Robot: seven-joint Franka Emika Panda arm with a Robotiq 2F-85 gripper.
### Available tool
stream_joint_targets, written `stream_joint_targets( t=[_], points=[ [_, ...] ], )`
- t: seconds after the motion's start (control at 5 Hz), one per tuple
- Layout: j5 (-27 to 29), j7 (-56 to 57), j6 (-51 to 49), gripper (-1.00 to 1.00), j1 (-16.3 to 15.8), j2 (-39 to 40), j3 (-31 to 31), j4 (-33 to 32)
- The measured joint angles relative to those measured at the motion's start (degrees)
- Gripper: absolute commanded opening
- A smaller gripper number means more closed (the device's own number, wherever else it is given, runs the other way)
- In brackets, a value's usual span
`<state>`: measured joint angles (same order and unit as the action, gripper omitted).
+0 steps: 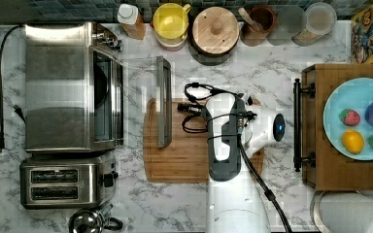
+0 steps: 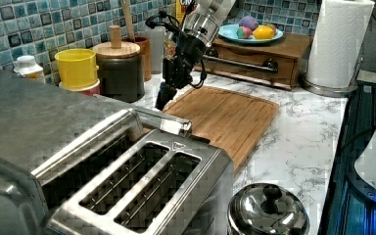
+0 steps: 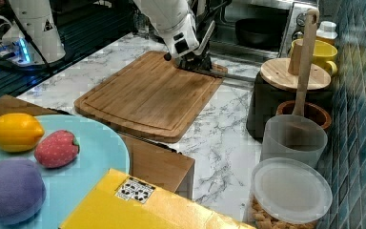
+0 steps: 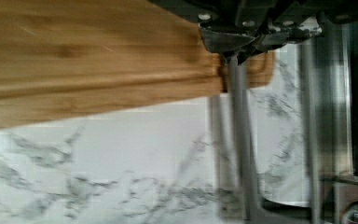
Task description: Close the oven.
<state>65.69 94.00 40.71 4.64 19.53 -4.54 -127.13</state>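
**Gripper at the handle of the open oven door**

We see the gripper (image 4: 235, 52) right at the long bar handle (image 1: 163, 102) of the oven's door, its fingers drawn narrow against the bar in the wrist view; whether they truly clamp it we cannot tell.

The oven (image 1: 70, 87) stands at the top view's left on the marble counter (image 1: 281, 73), its glass door folded down flat and its cavity exposed. The wooden cutting board (image 1: 184, 160) lies just beside the door's edge, partly beneath the handle. The two-slot toaster (image 1: 63, 182) sits below the oven in the top view, nearly touching it.
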Motion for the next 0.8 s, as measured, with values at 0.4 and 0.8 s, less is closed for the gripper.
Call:
stream_joint_targets(
  t=[0.4, 0.8],
  points=[
    [-3.5, 2.5, -0.8, -1.00, 0.1, 0.2, 3.0, 0.2],
    [-3.0, 2.5, -1.0, -1.00, -0.3, 2.8, 4.4, 1.9]
  ],
)
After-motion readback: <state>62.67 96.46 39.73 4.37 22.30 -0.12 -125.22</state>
